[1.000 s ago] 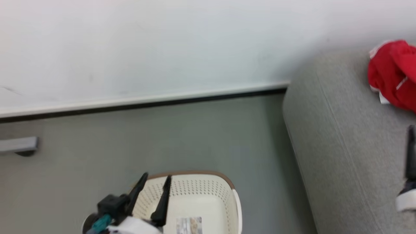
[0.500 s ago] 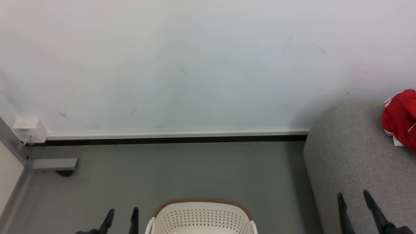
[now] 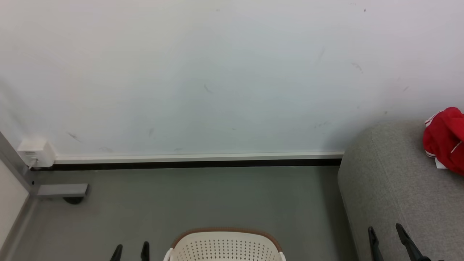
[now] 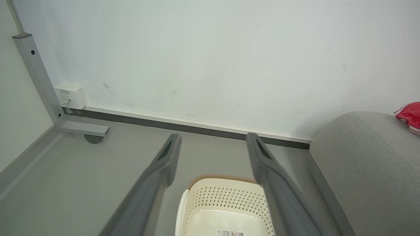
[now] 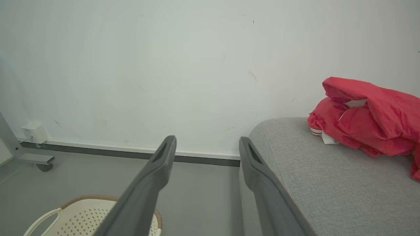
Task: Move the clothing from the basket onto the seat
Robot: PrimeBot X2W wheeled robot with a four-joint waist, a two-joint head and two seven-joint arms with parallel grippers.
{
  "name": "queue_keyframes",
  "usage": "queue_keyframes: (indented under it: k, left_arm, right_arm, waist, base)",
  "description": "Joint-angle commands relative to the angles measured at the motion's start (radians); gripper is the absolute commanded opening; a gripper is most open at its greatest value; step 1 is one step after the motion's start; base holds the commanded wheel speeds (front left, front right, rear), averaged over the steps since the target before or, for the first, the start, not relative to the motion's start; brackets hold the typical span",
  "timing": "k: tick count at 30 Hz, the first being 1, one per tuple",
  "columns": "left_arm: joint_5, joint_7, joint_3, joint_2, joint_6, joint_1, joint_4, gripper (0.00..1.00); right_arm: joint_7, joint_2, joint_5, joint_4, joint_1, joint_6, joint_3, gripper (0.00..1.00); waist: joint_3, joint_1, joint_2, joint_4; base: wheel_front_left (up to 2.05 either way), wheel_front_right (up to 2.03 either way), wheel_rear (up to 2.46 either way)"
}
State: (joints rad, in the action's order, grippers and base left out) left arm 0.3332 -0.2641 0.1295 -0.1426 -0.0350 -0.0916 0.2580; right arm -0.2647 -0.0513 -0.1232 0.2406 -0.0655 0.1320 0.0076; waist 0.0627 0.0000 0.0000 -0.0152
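Note:
A heap of bright red clothing (image 5: pixel 367 118) with white trim lies on the light grey seat (image 5: pixel 328 183), near the wall; the head view has it at the right edge (image 3: pixel 444 145). The cream basket (image 4: pixel 226 206) stands on the floor left of the seat, and the part of its inside that I see holds just a label. My left gripper (image 3: pixel 131 250) is open and empty, just left of the basket (image 3: pixel 224 246). My right gripper (image 3: pixel 385 232) is open and empty over the seat's near left edge (image 3: pixel 391 188), well short of the clothing.
A white wall with a pale and black baseboard (image 3: pixel 195 161) closes the far side. A white wall box (image 3: pixel 36 152) and a grey metal frame foot on a castor (image 3: pixel 61 190) stand at the left. Grey floor (image 3: pixel 203 203) lies between basket and wall.
The head camera has tilted up and turned, shifting the whole picture. My left gripper, earlier over the basket's rim, now shows left of the basket. Both grippers sit lower in view.

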Motion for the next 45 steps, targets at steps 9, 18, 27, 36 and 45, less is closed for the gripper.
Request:
queue_keyframes:
  k: [9,18,27,36,45]
  left_arm:
    - [-0.045,0.0,-0.045,0.027,0.037,-0.003,0.011,1.0]
    - [-0.07,0.0,-0.078,0.054,0.066,0.004,0.02,1.0]
    - [-0.035,0.013,-0.083,0.069,0.081,0.002,0.062,0.0]
    - [0.128,0.06,-0.104,0.072,0.091,0.029,0.053,0.0]
    - [0.274,0.098,-0.12,0.074,0.101,0.051,0.042,0.0]
  right_arm:
    - [0.001,0.001,-0.014,-0.002,-0.004,-0.003,0.009,1.0]
    - [0.001,0.001,-0.018,0.003,0.0,-0.003,0.006,1.0]
    - [0.009,0.003,-0.038,0.031,-0.004,0.0,0.011,0.0]
    - [0.055,0.002,-0.218,0.027,0.021,0.0,-0.006,0.0]
    - [0.096,0.002,-0.38,0.023,0.043,0.0,-0.021,0.0]
  waist:
    - [0.001,0.0,0.0,-0.005]
    - [0.004,0.0,0.0,-0.002]
    - [0.005,0.0001,0.0,-0.002]
    - [0.0,0.0001,0.0,-0.001]
    - [-0.005,0.0001,0.0,0.0]
  base:
    - [0.0,0.0,0.0]
    - [0.0,0.0,0.0]
    - [0.0,0.0,0.0]
    - [0.0,0.0,0.0]
    - [0.0,0.0,0.0]
